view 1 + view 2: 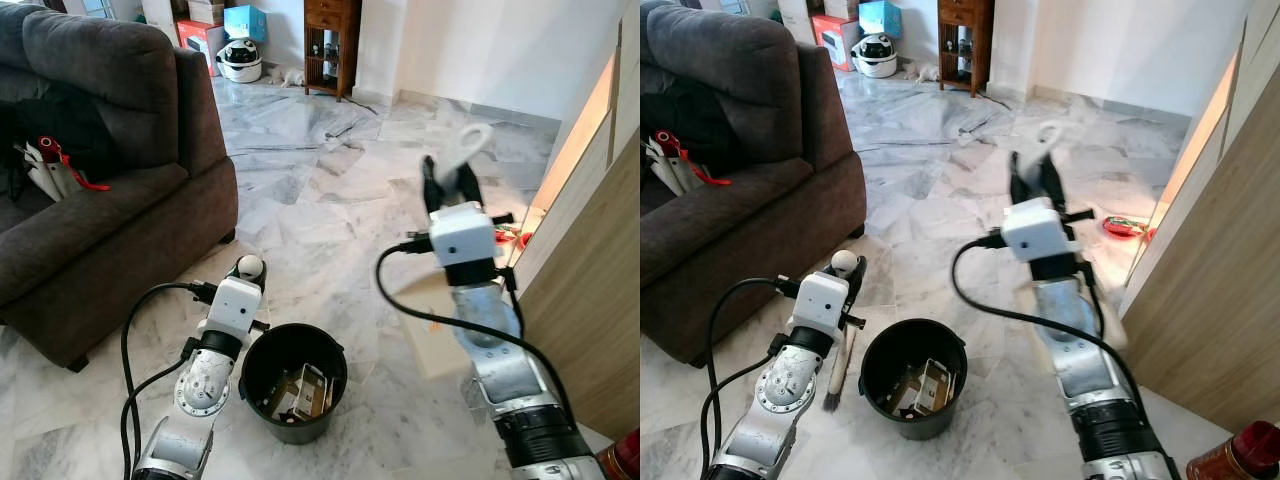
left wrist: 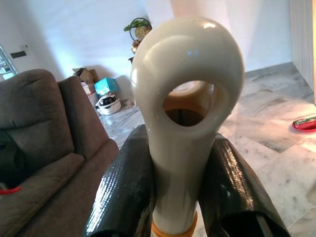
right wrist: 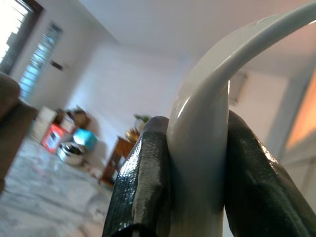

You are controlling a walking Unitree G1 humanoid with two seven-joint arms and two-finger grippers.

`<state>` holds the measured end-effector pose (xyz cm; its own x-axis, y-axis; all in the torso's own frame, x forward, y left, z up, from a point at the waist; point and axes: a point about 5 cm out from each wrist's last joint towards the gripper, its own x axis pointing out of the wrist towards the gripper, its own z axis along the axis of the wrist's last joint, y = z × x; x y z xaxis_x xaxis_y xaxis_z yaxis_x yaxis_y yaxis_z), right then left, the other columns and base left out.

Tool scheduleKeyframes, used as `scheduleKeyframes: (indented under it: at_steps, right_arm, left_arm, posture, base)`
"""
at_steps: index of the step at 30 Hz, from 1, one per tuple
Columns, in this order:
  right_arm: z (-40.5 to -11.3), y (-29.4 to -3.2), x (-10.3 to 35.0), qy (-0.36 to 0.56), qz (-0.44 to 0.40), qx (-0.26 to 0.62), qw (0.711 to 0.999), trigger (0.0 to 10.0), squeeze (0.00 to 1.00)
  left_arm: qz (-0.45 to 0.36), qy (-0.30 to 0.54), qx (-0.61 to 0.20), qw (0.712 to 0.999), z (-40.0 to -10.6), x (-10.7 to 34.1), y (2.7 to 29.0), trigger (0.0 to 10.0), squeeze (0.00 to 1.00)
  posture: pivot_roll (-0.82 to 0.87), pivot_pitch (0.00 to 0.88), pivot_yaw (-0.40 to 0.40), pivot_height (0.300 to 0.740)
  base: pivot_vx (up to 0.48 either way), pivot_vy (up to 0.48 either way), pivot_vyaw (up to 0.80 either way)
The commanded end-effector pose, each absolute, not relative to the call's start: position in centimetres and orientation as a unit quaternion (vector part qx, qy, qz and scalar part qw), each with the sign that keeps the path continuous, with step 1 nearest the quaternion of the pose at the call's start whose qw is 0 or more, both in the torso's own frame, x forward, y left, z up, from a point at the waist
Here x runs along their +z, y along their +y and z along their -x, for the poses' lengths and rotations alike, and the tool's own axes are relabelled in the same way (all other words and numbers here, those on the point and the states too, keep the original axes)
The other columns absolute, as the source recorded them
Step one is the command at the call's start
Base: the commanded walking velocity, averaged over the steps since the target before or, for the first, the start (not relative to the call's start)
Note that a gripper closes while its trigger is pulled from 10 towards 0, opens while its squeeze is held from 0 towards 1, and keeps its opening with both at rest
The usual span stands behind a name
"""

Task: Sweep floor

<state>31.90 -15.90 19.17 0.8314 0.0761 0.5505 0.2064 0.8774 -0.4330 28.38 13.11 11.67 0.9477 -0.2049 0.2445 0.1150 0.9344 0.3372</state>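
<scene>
The hand brush [image 1: 843, 310] is cream-white with a looped, ring-shaped handle end and dark bristles at its lower tip near the marble floor [image 1: 330, 200] — it stands almost upright just beside the black bin [image 1: 292, 382], clamped between the left gripper's black fingers [image 2: 126, 192]. The dustpan [image 1: 440, 325] is pale cream — its curved white handle [image 1: 468, 150] points up, pinched between the right gripper's fingers [image 3: 143, 187], with its flat pan hanging below, raised off the floor.

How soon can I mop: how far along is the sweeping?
Done: scraps lie in the black bin. In hand: the left gripper grips the brush, the right gripper the raised dustpan. Left: a red item lies on the floor by the wall.
</scene>
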Motion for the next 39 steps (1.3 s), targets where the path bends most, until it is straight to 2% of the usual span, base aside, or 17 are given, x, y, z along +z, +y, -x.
scheduleKeyframes:
  at_steps: [1, 8, 14, 24, 39]
  right_arm:
    - [-31.9, -16.7, 19.2, -0.294, 0.227, -0.050, 0.927, 10.0, 0.00]
    - [-32.1, -19.4, 16.7, -0.250, 0.245, -0.081, 0.933, 10.0, 0.00]
    - [-32.1, -20.2, 14.8, -0.215, 0.248, -0.085, 0.941, 10.0, 0.00]
    - [-31.8, -21.6, 12.1, -0.155, 0.175, -0.095, 0.967, 10.0, 0.00]
    - [-31.5, -22.7, 10.7, -0.124, 0.113, -0.106, 0.980, 10.0, 0.00]
  left_arm:
    - [-0.164, -0.174, -0.095, 0.966, -28.6, 12.9, 12.6, 10.0, 0.00]
    - [-0.160, -0.163, -0.095, 0.969, -28.5, 12.3, 12.7, 10.0, 0.00]
    - [-0.148, -0.147, -0.101, 0.973, -28.4, 11.8, 12.8, 10.0, 0.00]
    - [-0.104, -0.123, -0.063, 0.985, -28.5, 11.2, 14.5, 10.0, 0.00]
    - [-0.097, -0.123, -0.064, 0.986, -28.4, 11.2, 14.7, 10.0, 0.00]
  posture:
    - [0.06, 0.000, 0.017, 0.740]
    - [0.06, 0.000, 0.020, 0.740]
    - [0.07, 0.000, 0.021, 0.740]
    - [0.07, 0.000, 0.025, 0.740]
    - [0.07, 0.000, 0.031, 0.740]
  base:
    - [0.000, 0.000, 0.00]
    - [0.000, 0.000, 0.00]
    - [0.000, 0.000, 0.00]
    - [0.000, 0.000, 0.00]
    - [0.000, 0.000, 0.00]
